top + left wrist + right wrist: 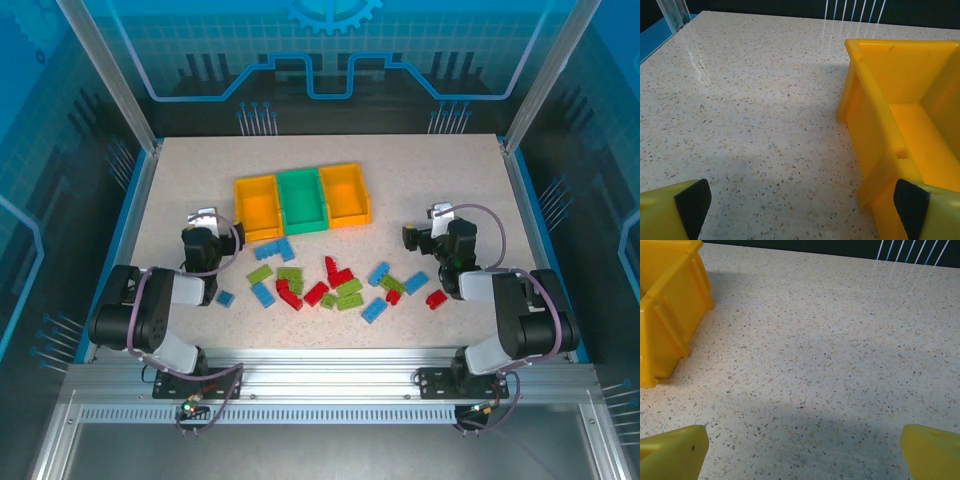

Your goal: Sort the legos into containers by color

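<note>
The legos lie scattered on the table in front of the containers: blue ones (263,294), red ones (316,293) and light green ones (349,295). The containers stand in a row, an orange-yellow bin (258,184) on the left, a green bin (301,176) in the middle and another orange-yellow bin (345,170) on the right. My left gripper (204,217) (802,210) hangs open and empty just left of the left bin (865,115). My right gripper (439,215) (802,452) is open and empty over bare table, right of the right bin (675,305).
The speckled table (420,170) is edged by a blue rim and metal frame posts (110,75). One blue lego (225,297) lies apart near the left arm and one red lego (437,298) near the right arm.
</note>
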Tool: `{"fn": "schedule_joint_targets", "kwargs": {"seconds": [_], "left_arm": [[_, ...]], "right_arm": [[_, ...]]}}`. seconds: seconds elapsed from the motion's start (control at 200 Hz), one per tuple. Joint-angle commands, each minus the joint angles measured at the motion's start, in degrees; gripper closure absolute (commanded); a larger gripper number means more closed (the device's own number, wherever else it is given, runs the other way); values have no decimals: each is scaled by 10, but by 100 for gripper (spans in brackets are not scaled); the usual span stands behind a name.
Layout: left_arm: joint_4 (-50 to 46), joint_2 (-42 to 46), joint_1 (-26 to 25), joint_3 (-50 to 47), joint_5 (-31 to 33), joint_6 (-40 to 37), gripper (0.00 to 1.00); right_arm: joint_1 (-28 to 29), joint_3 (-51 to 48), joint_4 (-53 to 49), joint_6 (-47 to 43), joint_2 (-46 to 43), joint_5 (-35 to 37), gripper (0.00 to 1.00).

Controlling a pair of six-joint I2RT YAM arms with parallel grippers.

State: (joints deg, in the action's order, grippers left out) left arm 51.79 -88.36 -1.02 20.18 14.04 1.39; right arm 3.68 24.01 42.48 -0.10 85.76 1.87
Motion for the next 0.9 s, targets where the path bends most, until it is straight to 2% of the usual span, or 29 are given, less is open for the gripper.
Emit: {"fn": "schedule_joint_targets", "kwargs": {"seconds": [0.0, 0.83, 0.89], "left_arm": [[15, -3, -4, 11, -13, 3, 1], [14, -2, -4, 11, -14, 3, 1], [10, 3, -4, 12, -12, 3, 1]], "right_arm": [[-7, 10, 1, -6, 5, -6, 0], [-9, 10, 3, -6, 4, -8, 0], [-7, 34, -50, -9, -9, -9, 0]]}}
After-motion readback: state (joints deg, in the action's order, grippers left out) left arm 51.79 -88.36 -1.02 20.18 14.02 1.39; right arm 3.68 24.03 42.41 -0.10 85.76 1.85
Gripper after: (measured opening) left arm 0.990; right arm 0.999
